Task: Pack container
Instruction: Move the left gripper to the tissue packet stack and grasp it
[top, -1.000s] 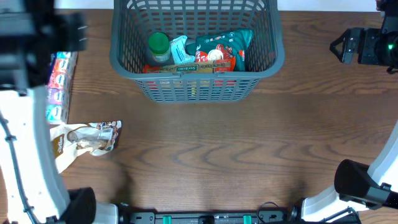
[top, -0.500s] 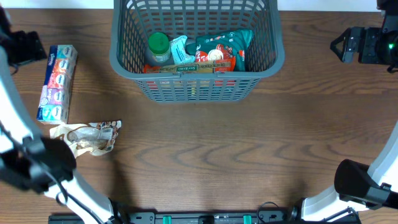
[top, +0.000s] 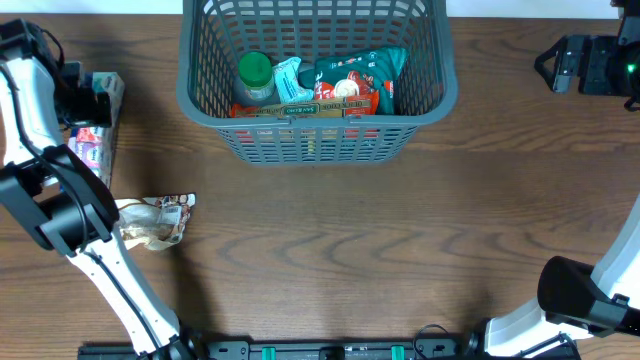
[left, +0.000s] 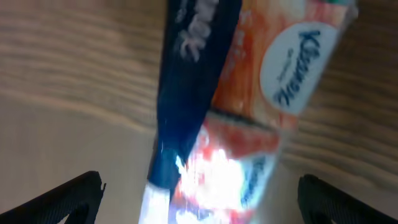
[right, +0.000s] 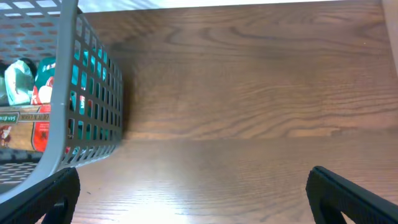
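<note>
Facing tissue pack (left: 249, 93), left jaws spread.

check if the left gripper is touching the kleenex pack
Apart. Left wrist view: left gripper open, table showing between each of its fingertips and the Kleenex pack.

Table middle: I see bare table (top: 330, 250) from the container (top: 310, 145) to the near edge, a wide passage.
Container: lattice walls block side entry; from above, its far half is partly filled.
Left edge: tissue pack (top: 100, 150) and crumpled packet (top: 150, 220) lie close together under my left arm (top: 28, 105).
Right side: bare wood between right gripper (top: 548, 70) and container.
</note>
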